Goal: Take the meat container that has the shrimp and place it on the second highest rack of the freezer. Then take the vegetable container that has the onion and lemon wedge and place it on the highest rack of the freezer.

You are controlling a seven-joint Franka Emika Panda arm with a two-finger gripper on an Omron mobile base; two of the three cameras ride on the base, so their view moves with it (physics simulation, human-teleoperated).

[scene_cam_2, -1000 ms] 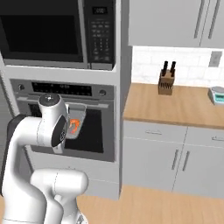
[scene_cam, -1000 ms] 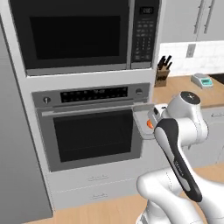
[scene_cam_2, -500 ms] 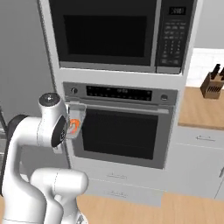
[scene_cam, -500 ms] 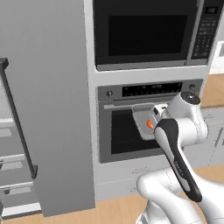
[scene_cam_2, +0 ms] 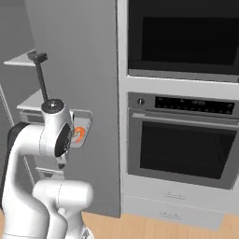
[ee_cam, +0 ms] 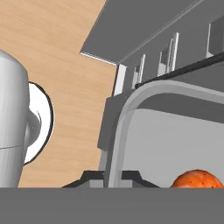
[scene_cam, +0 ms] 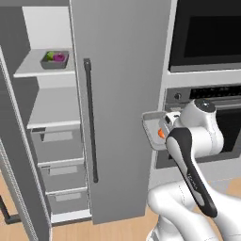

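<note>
I have the gripper (ee_cam: 113,177) clamped on the rim of the meat container (scene_cam: 154,126), held up beside the freezer (scene_cam: 120,94) with the shrimp (scene_cam: 161,133) inside it; the vegetable container (scene_cam: 54,60) sits on the highest rack (scene_cam: 35,68), 1 shelf above a bare one

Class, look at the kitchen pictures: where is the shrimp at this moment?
The shrimp lies in the grey tray that the gripper holds beside the arm, in front of the closed door beside the open freezer, left of the oven in the left base view.
</note>
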